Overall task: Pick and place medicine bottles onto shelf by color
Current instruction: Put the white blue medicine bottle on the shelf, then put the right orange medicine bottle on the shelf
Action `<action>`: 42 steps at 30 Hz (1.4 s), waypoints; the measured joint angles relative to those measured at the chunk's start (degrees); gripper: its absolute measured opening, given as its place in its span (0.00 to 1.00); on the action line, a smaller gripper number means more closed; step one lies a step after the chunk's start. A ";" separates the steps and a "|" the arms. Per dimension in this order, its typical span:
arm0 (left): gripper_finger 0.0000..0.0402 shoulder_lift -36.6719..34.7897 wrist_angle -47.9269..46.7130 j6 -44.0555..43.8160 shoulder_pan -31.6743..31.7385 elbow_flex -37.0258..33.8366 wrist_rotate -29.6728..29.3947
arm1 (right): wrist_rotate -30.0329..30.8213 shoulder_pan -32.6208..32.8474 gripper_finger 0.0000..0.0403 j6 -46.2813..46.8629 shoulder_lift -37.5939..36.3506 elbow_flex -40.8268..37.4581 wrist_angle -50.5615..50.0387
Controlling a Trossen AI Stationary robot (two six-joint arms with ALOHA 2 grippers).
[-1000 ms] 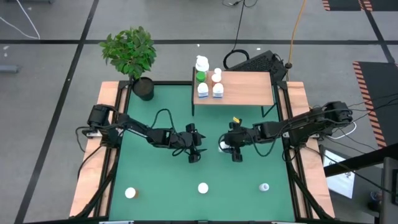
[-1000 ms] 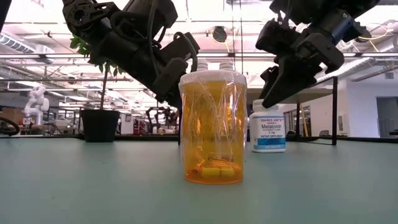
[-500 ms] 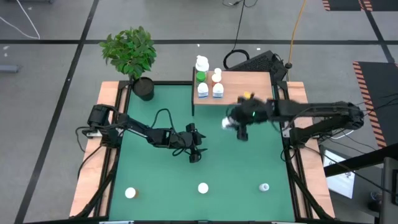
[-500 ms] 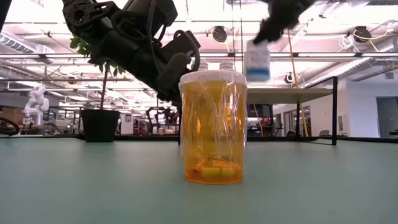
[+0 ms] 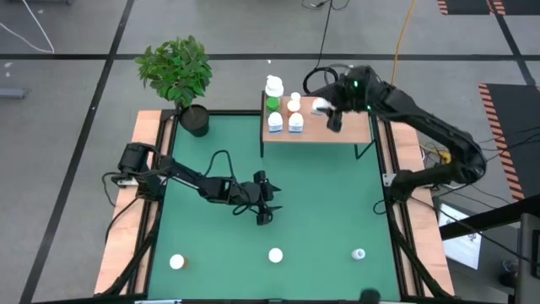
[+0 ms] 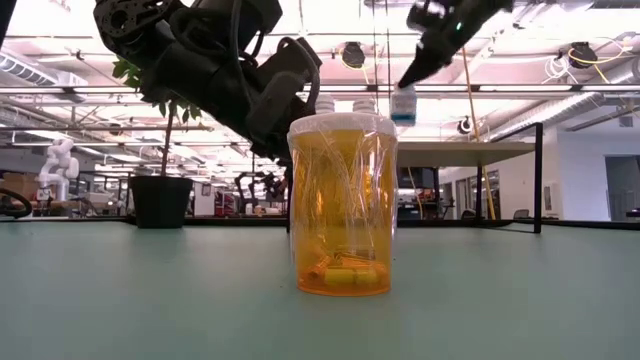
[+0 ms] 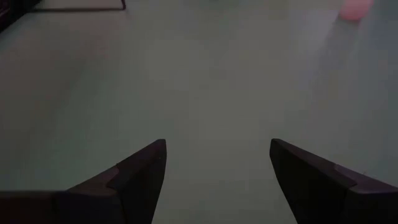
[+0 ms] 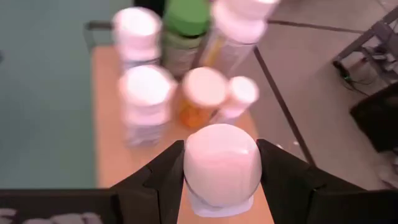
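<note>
My right gripper (image 5: pixel 327 110) is shut on a white medicine bottle (image 8: pixel 222 163) with a blue label (image 6: pixel 403 105), high over the light-brown shelf (image 5: pixel 342 127). Several medicine bottles (image 5: pixel 284 112) stand on their bases in a cluster at the shelf's left far corner. My left gripper (image 5: pixel 263 208) hovers open and low over the middle of the green mat, with nothing between its fingers (image 7: pixel 143 171). Three more bottles stand near the mat's front edge: one at the left (image 5: pixel 177 262), one in the middle (image 5: pixel 276 255), and one at the right (image 5: pixel 359 253). My right gripper pinches the white bottle between its two fingers (image 8: pixel 166 177), at the upper sides just under the cap (image 8: pixel 189 171). The fingers slant down from the table's right. The bottle hangs upright, lifted clear above the shelf (image 8: pixel 109 143).
A potted plant (image 5: pixel 177 72) stands at the mat's far left corner. A clear orange bottle (image 6: pixel 343 205) stands close in front of the low camera. Wooden side rails (image 5: pixel 126 228) flank the mat. The right part of the shelf top is bare.
My right gripper has risen from the mat's middle with the white bottle and carried it toward the far edge, so that it now hangs over the shelf. The bottle has been lifted off the mat and stays upright.
</note>
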 joint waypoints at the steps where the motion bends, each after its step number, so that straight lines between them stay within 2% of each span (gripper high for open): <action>1: 0.72 0.00 0.28 0.18 0.00 0.00 0.06 | -2.76 -2.03 0.42 -0.14 1.27 0.02 1.38; 5: 0.72 0.00 0.20 0.71 0.07 0.00 0.07 | -11.31 -8.04 0.42 -0.41 6.74 0.79 4.08; 11: 0.72 0.00 0.07 1.27 0.07 0.00 0.07 | -12.03 -12.08 0.42 -2.16 14.51 7.99 -0.65; 19: 0.72 0.00 -0.04 2.65 0.59 0.00 0.07 | -17.90 -12.80 0.42 -2.60 17.51 10.73 -2.10; 25: 0.72 0.00 -0.33 2.58 0.72 0.00 0.59 | -16.29 -12.77 0.45 -1.29 18.51 10.73 -2.03; 35: 0.72 0.00 -0.31 2.06 0.72 0.00 0.65 | -16.06 -12.77 0.61 -1.12 18.29 10.73 -1.16; 42: 0.72 0.00 -0.50 1.52 0.72 0.00 0.64 | -15.83 -11.64 0.63 -2.19 14.46 10.73 -1.22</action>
